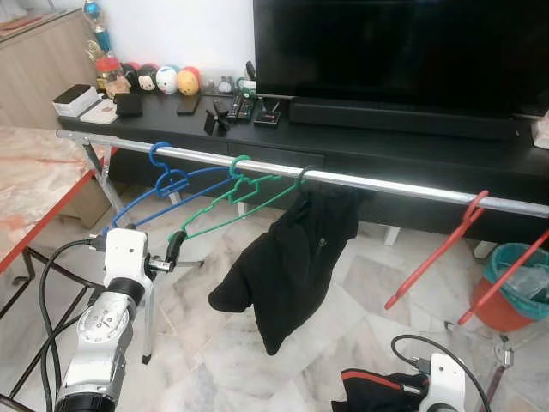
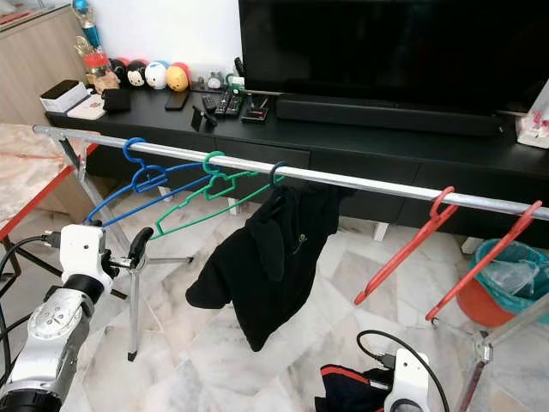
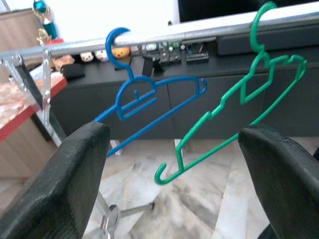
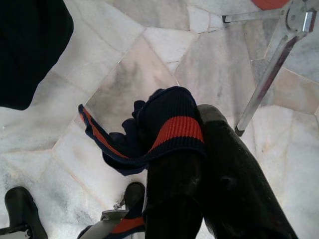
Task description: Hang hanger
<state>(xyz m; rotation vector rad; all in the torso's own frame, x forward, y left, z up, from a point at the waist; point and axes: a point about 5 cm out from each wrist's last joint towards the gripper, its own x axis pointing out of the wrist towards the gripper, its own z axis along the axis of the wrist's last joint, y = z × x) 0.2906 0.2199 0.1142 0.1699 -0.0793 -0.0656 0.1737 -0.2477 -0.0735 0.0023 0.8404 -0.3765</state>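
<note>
Steel rail (image 1: 360, 180) carries blue (image 1: 167, 184), green (image 1: 236, 193), red hangers (image 1: 437, 253) and black garment (image 1: 292, 257)

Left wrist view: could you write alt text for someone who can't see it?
Two black fingers of the left gripper stand wide apart, framing a green hanger and a blue hanger that hang side by side on a silver rail. Behind are a dark TV cabinet and a marble floor.

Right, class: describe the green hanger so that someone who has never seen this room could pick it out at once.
Find the long metal rail running in front of the black TV cabinet. The green hanger hooks over it, empty, between the blue hanger and the hanging black garment. It is the only green one; the red hangers are further along the rail.
</note>
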